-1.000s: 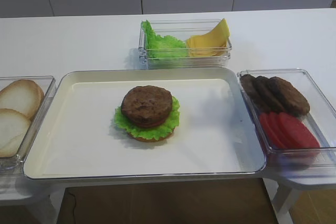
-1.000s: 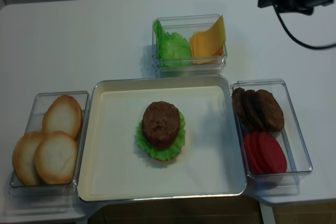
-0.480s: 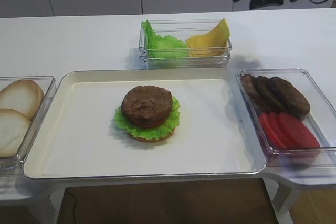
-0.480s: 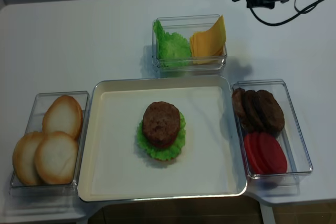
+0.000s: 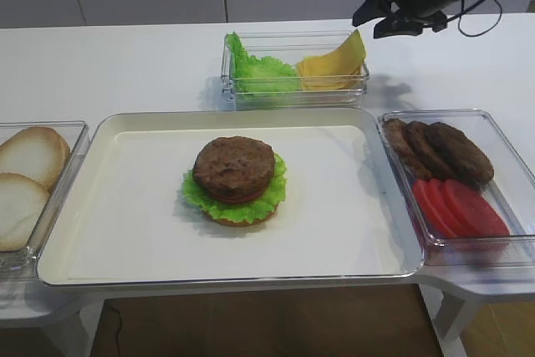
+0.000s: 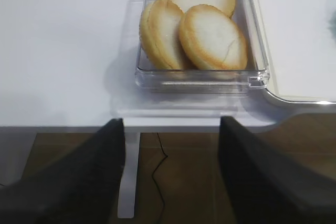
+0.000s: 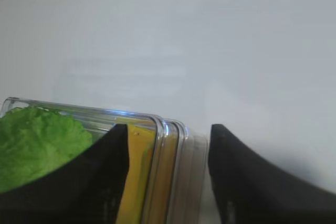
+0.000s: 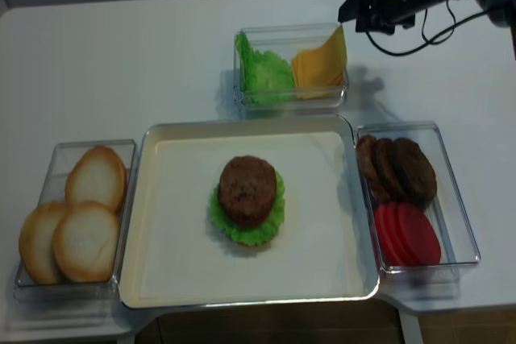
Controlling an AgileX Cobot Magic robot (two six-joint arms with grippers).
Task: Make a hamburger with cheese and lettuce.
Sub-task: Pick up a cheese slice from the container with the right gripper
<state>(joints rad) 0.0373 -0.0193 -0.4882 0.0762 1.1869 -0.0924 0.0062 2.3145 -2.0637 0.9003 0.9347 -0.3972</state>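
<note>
Currently right end effector point(image 8: 352, 12) hovers, jaws apart, empty, at far-right corner of clear bin point(image 5: 294, 88); cheese point(image 5: 336, 66) leans inside beside lettuce point(image 5: 261, 71). Hamburger point(image 5: 236, 180) mid-tray, uncheesed. Risk: finger strikes bin wall, shoves bin; floppy slices lift together.

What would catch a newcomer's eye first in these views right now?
The half-built hamburger sits mid-tray, its brown patty on top over frilly green leaf. Behind the tray, a clear container holds lettuce on the left and yellow cheese on the right. The right tool hangs open just above that container's cheese end, empty.
</note>
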